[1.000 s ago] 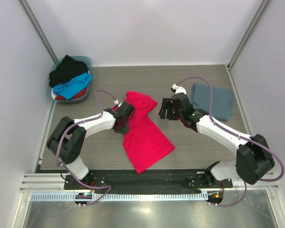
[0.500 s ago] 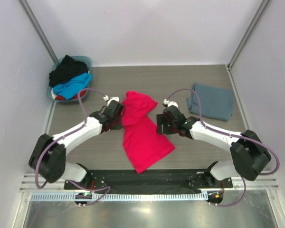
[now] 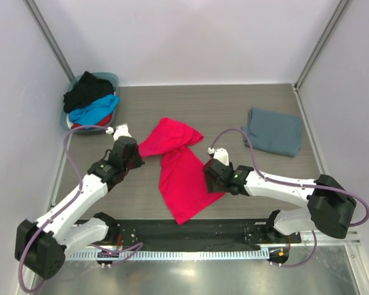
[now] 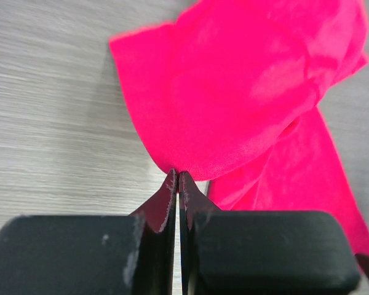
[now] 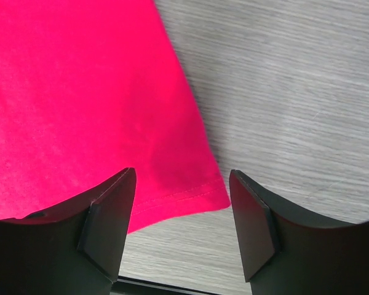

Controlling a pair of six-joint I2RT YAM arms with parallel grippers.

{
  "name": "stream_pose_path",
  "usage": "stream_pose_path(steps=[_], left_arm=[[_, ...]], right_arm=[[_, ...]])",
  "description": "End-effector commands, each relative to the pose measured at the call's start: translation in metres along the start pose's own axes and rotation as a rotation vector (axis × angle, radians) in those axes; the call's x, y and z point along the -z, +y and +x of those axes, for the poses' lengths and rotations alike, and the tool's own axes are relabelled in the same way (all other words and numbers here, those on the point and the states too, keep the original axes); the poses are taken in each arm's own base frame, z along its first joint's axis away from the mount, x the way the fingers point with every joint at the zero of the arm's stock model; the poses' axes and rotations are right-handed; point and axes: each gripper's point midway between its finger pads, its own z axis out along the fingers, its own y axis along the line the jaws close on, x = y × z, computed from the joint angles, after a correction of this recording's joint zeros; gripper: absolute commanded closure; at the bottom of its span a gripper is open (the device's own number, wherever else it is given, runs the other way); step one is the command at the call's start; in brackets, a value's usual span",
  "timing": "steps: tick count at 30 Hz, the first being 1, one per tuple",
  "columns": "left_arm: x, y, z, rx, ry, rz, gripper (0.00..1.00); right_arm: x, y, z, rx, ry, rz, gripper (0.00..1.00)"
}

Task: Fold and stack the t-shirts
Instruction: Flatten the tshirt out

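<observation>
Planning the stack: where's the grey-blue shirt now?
Top view: the grey-blue shirt lies flat far right, beyond the right end effector, apart from the red-pink shirt.

The soft bright red-pink cloth t-shirt (image 4: 246,92) ahead of my left claw (image 4: 177,179) looks matt, faintly creased. The claw's black plastic is dull and scuffed. Beneath my right claw (image 5: 182,184), the grey wood-grain tabletop (image 5: 295,92) looks smooth.

Plain bright red-pink soft cloth t-shirt (image 3: 181,178) ahead of black-fingered left gripper (image 4: 177,176); slate grey-blue folded cloth t-shirt (image 3: 273,131) beyond right gripper (image 5: 183,174) (black too); grey-brown wood-grain tabletop (image 3: 234,104) beneath.
</observation>
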Motion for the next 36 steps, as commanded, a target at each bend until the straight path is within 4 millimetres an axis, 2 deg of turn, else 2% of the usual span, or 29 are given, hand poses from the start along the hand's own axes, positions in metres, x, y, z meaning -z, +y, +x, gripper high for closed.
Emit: stream_pose_path(steps=[1, 3, 8, 10, 11, 13, 15, 18, 19, 20, 21, 23, 24, 25, 26, 27, 28, 29, 30, 32, 33, 36], left_arm=[[0.019, 0.016, -0.028, 0.072, -0.156, -0.053, 1.00], [0.032, 0.021, -0.035, 0.110, -0.218, -0.035, 1.00], [0.050, 0.031, -0.043, 0.155, -0.300, -0.027, 1.00], [0.053, 0.032, -0.045, 0.163, -0.309, -0.030, 1.00], [0.053, 0.033, -0.045, 0.165, -0.312, -0.033, 1.00], [0.057, 0.033, -0.049, 0.174, -0.325, -0.030, 1.00], [0.063, 0.034, -0.056, 0.194, -0.355, -0.035, 1.00], [0.074, 0.039, -0.060, 0.222, -0.372, -0.041, 1.00], [0.085, 0.038, -0.068, 0.247, -0.400, -0.022, 1.00], [0.091, 0.039, -0.070, 0.267, -0.407, -0.016, 1.00], [0.097, 0.042, -0.070, 0.266, -0.410, -0.022, 1.00], [0.123, 0.042, -0.089, 0.302, -0.446, -0.014, 1.00], [0.130, 0.050, -0.087, 0.301, -0.432, -0.054, 1.00], [0.138, 0.049, -0.093, 0.308, -0.442, -0.046, 1.00], [0.159, 0.044, -0.114, 0.324, -0.480, -0.020, 1.00], [0.168, 0.049, -0.116, 0.313, -0.473, -0.048, 1.00], [0.180, 0.051, -0.127, 0.315, -0.501, -0.060, 1.00], [0.199, 0.047, -0.147, 0.320, -0.536, -0.049, 1.00], [0.208, 0.051, -0.151, 0.295, -0.535, -0.074, 1.00], [0.214, 0.055, -0.164, 0.282, -0.547, -0.133, 1.00], [0.224, 0.057, -0.172, 0.290, -0.568, -0.142, 1.00], [0.228, 0.064, -0.182, 0.298, -0.618, -0.191, 1.00]], right_arm=[[0.003, 0.001, -0.001, -0.020, -0.019, 0.036, 0.31], [-0.006, 0.003, 0.010, 0.016, 0.023, 0.055, 0.30], [-0.018, 0.007, 0.018, 0.060, 0.065, 0.086, 0.40], [-0.018, 0.008, 0.015, 0.073, 0.062, 0.084, 0.64], [-0.017, 0.008, 0.012, 0.071, 0.052, 0.087, 0.79], [-0.011, 0.007, -0.004, 0.065, 0.005, 0.103, 0.97], [-0.005, -0.004, -0.021, 0.062, -0.042, 0.159, 0.99], [0.017, -0.009, -0.065, 0.000, -0.148, 0.177, 0.99], [0.024, -0.015, -0.078, -0.017, -0.184, 0.186, 0.99], [0.034, -0.026, -0.094, -0.072, -0.224, 0.187, 0.99], [0.044, -0.029, -0.109, -0.105, -0.259, 0.176, 0.99], [0.065, -0.045, -0.132, -0.168, -0.328, 0.167, 0.99], [0.072, -0.059, -0.146, -0.215, -0.356, 0.181, 0.99], [0.079, -0.065, -0.153, -0.230, -0.373, 0.179, 0.99], [0.085, -0.066, -0.158, -0.231, -0.382, 0.153, 0.99], [0.092, -0.072, -0.169, -0.251, -0.399, 0.149, 0.99], [0.092, -0.073, -0.172, -0.252, -0.395, 0.146, 0.99], [0.086, -0.070, -0.173, -0.235, -0.369, 0.136, 0.98], [0.086, -0.068, -0.181, -0.239, -0.369, 0.125, 0.97], [0.076, -0.074, -0.188, -0.256, -0.345, 0.138, 0.97], [0.067, -0.075, -0.195, -0.275, -0.342, 0.155, 0.97], [0.058, -0.095, -0.215, -0.376, -0.410, 0.190, 0.99]])
